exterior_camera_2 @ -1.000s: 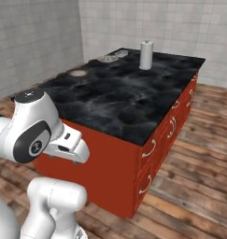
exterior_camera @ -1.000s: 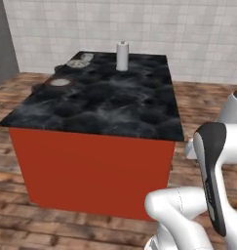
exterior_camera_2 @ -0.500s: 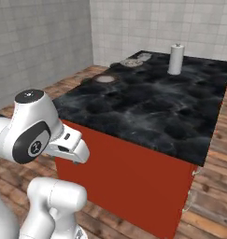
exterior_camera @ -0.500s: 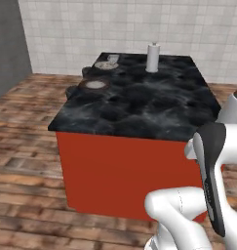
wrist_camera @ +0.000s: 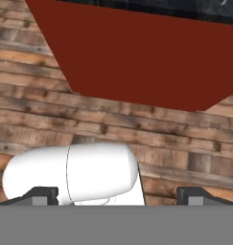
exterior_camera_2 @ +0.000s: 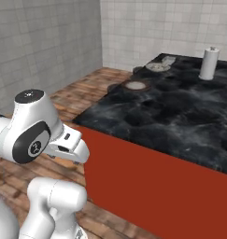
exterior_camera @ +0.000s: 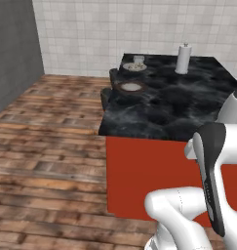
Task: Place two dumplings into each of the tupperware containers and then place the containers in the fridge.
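Observation:
My gripper (wrist_camera: 117,195) is open, its two dark fingertips (wrist_camera: 41,194) wide apart with nothing between them, pointing down at the wooden floor in front of the red side of the island. On the black marble island top (exterior_camera: 173,105) stand two round plates, an empty one near (exterior_camera: 130,87) and one far (exterior_camera: 135,66) with small pale lumps that look like dumplings. Both plates (exterior_camera_2: 136,85) (exterior_camera_2: 157,66) are far from the gripper. Two dark shapes (exterior_camera: 110,74) sit at the counter's left edge; they look like bar stools, not the tupperware containers. The fridge is out of view.
A white paper towel roll (exterior_camera: 183,57) stands upright at the back of the island (exterior_camera_2: 208,63). The island's red side panel (exterior_camera: 144,180) faces me. Wooden floor (exterior_camera: 47,146) stretches left to a tiled wall and a flat dark grey surface (exterior_camera: 12,49).
The whole picture has shifted: the base has moved, so the island now lies further right and closer in both base views. The jaws stay open. The things on the counter have not moved.

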Controlling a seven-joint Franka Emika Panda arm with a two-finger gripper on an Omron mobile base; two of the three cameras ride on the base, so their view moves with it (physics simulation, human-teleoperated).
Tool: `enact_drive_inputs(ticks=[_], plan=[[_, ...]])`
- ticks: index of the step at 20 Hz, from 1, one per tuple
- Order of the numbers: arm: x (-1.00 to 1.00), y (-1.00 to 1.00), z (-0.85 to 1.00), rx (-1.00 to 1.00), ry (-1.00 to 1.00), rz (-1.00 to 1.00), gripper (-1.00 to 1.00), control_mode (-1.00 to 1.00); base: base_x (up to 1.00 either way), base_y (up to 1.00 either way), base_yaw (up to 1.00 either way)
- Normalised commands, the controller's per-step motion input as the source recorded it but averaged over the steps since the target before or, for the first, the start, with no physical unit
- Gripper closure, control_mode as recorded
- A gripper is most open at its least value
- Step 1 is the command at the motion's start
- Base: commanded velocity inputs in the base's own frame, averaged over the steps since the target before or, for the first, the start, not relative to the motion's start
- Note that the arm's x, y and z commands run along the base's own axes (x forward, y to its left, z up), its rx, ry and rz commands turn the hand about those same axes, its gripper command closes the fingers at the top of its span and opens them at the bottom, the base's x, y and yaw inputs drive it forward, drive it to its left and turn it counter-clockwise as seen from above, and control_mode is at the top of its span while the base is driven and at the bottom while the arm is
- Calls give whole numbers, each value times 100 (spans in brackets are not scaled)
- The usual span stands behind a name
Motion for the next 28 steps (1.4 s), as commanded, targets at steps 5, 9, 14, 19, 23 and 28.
enact_drive_inputs(ticks=[5,9,14,19,23,28], plan=[[0,0,0,0,0,0,-100,100,31,100,-6],[0,0,0,0,0,0,-100,100,47,100,-8],[0,0,0,0,0,0,-100,100,48,100,-10],[0,0,0,0,0,0,-100,100,63,100,-13],[0,0,0,0,0,0,-100,100,65,100,-15],[0,0,0,0,0,0,-100,100,79,100,-40]])
